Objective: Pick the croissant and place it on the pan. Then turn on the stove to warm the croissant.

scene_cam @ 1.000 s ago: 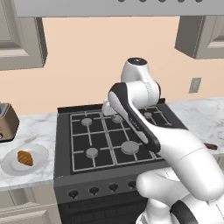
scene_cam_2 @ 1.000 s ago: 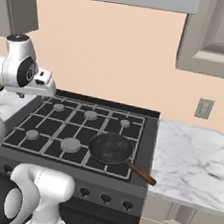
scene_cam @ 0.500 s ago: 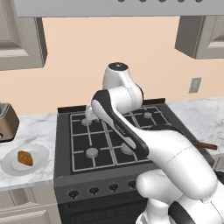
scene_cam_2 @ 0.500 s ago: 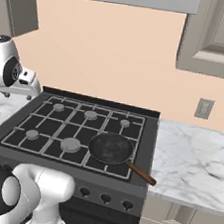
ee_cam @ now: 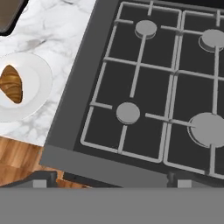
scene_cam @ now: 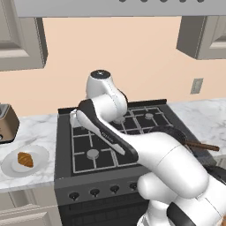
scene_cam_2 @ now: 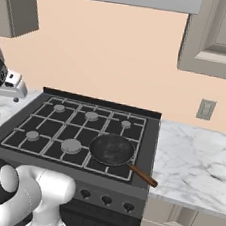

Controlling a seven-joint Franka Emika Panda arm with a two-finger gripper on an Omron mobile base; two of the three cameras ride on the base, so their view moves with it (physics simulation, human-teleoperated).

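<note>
The croissant (scene_cam: 25, 159) lies on a round white plate (scene_cam: 13, 170) on the counter left of the stove (scene_cam: 88, 170). In the hand view the croissant (ee_cam: 11, 84) sits at the left edge on the plate (ee_cam: 37, 83), with the stove (ee_cam: 144, 87) spread out to its right. My gripper (ee_cam: 111, 181) is open, its two tips far apart with nothing between them. It hovers high over the stove's front left corner. The dark pan (scene_cam_2: 111, 149) rests on the front right burner, its brown handle (scene_cam_2: 143, 176) pointing to the front right. My arm partly hides the pan (scene_cam: 174, 131).
A brown toaster (scene_cam: 6, 123) stands on the counter behind the plate. Black knobs (scene_cam_2: 106, 200) line the stove's front. Marble counter (scene_cam_2: 193, 166) extends right of the stove. Wall cabinets and a hood hang overhead. Wood floor (ee_cam: 17, 164) shows below the counter edge.
My arm has swung left across the stove, carrying the hand from above the middle burners to the front left corner. Croissant, plate and pan have stayed put.
</note>
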